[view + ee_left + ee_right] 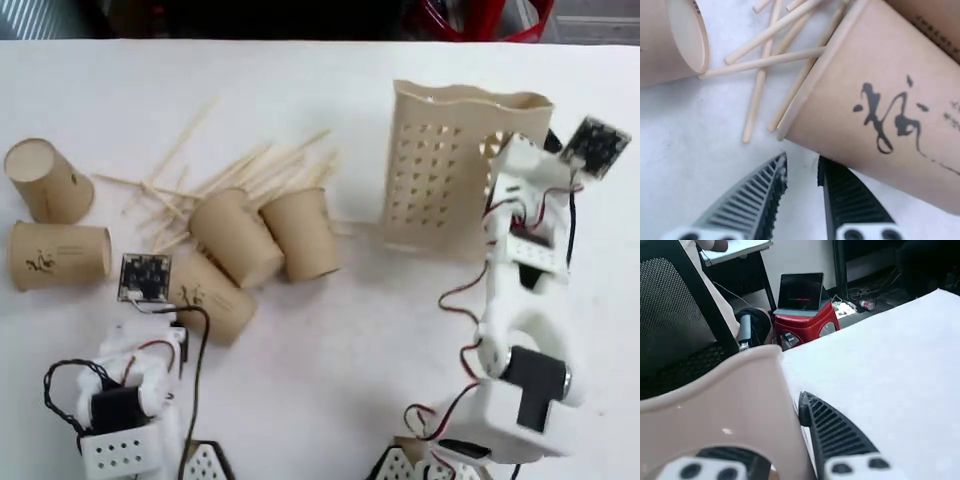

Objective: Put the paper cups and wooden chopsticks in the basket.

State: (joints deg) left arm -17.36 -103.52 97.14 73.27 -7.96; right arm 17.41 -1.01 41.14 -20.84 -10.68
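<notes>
**Left gripper** [801, 166]: fingers slightly parted and holding nothing, tips just beside the rim of a lying paper cup [880, 100].

**Right gripper** [498, 148]: fingers astride the rim of the basket [440, 170], apparently pinching its wall.

**Outstanding:** you have four paper cups [235, 235] on their sides, one standing upside down and the wooden chopsticks [235, 170] strewn on the counter [330, 380]. By this count the task is barely begun.

**Obscured:** the basket's interior, and the right gripper's far finger behind the wall.
</notes>
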